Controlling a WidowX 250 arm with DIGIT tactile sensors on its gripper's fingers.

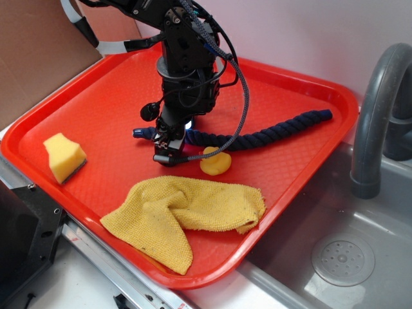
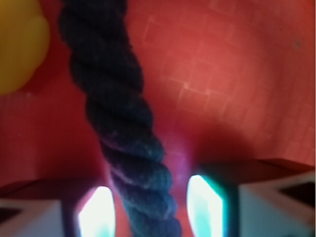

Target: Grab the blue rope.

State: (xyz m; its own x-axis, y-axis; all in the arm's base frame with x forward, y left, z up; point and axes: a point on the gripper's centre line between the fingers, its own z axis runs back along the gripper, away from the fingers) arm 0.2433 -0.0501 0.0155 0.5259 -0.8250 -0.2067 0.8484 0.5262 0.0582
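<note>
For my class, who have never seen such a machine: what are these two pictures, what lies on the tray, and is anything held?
The black machine is a robot arm; its tool is a two-fingered pincer. One picture is taken from outside, the other from a camera on the wrist, looking down between the fingers. On the red tray lie a blue rope, a yellow duck, a yellow cloth and a sponge. The open fingers stand either side of the rope, with a gap visible, so nothing is gripped yet.

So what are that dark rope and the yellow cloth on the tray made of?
The blue rope looks like soft twisted fibre, perhaps cotton: matte, fuzzy strands spiral along it. The yellow cloth seems knitted or terry textile, with a nubbly weave and limp folds. The red tray looks like hard textured plastic.
</note>
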